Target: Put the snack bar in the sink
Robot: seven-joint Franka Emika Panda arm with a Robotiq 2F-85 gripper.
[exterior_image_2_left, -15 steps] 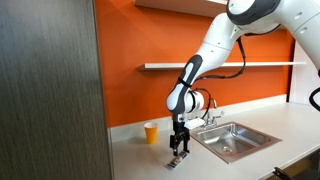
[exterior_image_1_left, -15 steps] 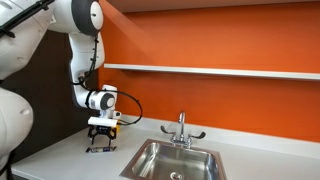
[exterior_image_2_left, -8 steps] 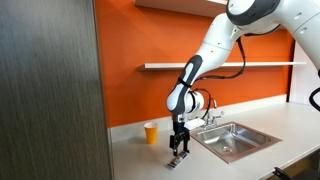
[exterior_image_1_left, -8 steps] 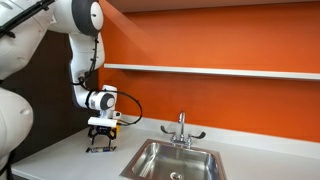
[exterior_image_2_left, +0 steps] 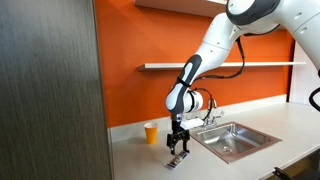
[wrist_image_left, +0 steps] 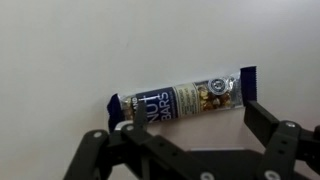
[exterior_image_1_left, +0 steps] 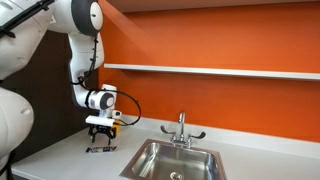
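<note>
The snack bar [wrist_image_left: 180, 100], a dark-ended wrapper with a nut picture, lies flat on the white counter. It also shows as a small dark strip in both exterior views [exterior_image_1_left: 100, 149] [exterior_image_2_left: 178, 154]. My gripper [wrist_image_left: 190, 118] hangs just above it, open, with its two black fingers [wrist_image_left: 254, 118] spread near the bar's ends and not closed on it. In both exterior views the gripper [exterior_image_1_left: 101, 136] [exterior_image_2_left: 178, 142] points straight down over the bar. The stainless steel sink [exterior_image_1_left: 150, 162] [exterior_image_2_left: 205, 142] with its chrome faucet [exterior_image_1_left: 181, 128] lies beside the bar.
A small orange-yellow cup [exterior_image_2_left: 151, 132] stands on the counter by the orange wall, behind the gripper. A white shelf [exterior_image_1_left: 210, 70] runs along the wall above. A tall dark cabinet panel [exterior_image_2_left: 50, 90] fills one side.
The gripper has turned a little in place over the counter. The snack bar stays lying on the counter below it.
</note>
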